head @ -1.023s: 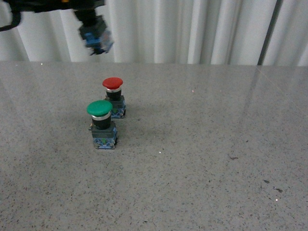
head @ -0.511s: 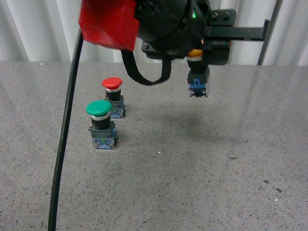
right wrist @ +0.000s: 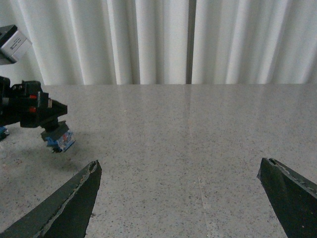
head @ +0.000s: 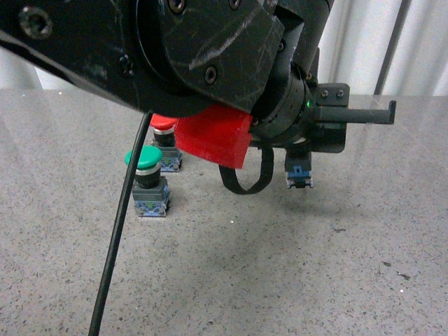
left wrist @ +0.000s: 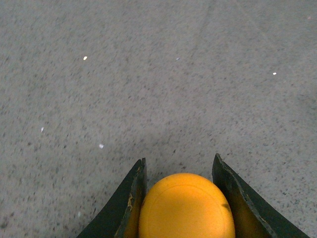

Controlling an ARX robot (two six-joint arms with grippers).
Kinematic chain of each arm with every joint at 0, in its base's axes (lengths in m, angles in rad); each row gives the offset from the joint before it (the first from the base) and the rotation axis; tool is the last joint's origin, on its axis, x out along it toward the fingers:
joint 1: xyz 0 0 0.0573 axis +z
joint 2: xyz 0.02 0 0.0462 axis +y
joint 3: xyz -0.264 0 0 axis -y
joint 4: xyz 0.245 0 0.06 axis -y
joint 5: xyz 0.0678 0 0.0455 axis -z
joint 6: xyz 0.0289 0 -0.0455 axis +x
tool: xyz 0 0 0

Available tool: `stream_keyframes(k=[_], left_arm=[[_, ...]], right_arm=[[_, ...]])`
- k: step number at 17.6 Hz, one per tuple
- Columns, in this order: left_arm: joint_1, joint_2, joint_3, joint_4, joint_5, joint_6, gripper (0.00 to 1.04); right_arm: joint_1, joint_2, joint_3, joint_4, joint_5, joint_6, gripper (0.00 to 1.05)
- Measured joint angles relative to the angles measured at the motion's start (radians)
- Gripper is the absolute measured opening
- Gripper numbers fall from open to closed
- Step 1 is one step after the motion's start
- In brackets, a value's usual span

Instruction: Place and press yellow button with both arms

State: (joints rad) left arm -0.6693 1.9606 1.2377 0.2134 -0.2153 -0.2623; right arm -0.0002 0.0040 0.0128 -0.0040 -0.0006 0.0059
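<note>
My left arm fills the upper left of the front view. Its gripper (head: 299, 150) is shut on the yellow button, held at a tilt a little above the grey table; only the button's blue base (head: 299, 176) shows below the fingers there. In the left wrist view the yellow cap (left wrist: 185, 208) sits clamped between both black fingers (left wrist: 130, 198). The right wrist view shows the held button's blue base (right wrist: 60, 140) at far left. My right gripper (right wrist: 181, 191) is open and empty above the table, apart from the button.
A green-capped button (head: 145, 180) and a red-capped button (head: 165, 147) behind it stand on the speckled grey table (head: 280, 280) at the left. A black cable (head: 119, 245) hangs down in front. White curtains (right wrist: 148, 39) close the back.
My left arm has swung from the far upper left to the middle right and come lower with the yellow button; it now covers much of the front view and part of the red button.
</note>
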Motion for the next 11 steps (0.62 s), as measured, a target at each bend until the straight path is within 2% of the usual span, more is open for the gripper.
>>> stream_keyframes(k=[2, 8, 11], left_arm=[[-0.003, 0.003, -0.027, 0.012, -0.038, -0.031, 0.34], [-0.003, 0.023, -0.03, 0.027, -0.05, -0.054, 0.37], [-0.003, 0.027, -0.029, 0.023, -0.053, -0.058, 0.68]], right_arm=[[0.0, 0.0, 0.0, 0.0, 0.0, 0.0, 0.98], [0.0, 0.0, 0.0, 0.0, 0.0, 0.0, 0.98], [0.0, 0.0, 0.0, 0.0, 0.0, 0.0, 0.98]])
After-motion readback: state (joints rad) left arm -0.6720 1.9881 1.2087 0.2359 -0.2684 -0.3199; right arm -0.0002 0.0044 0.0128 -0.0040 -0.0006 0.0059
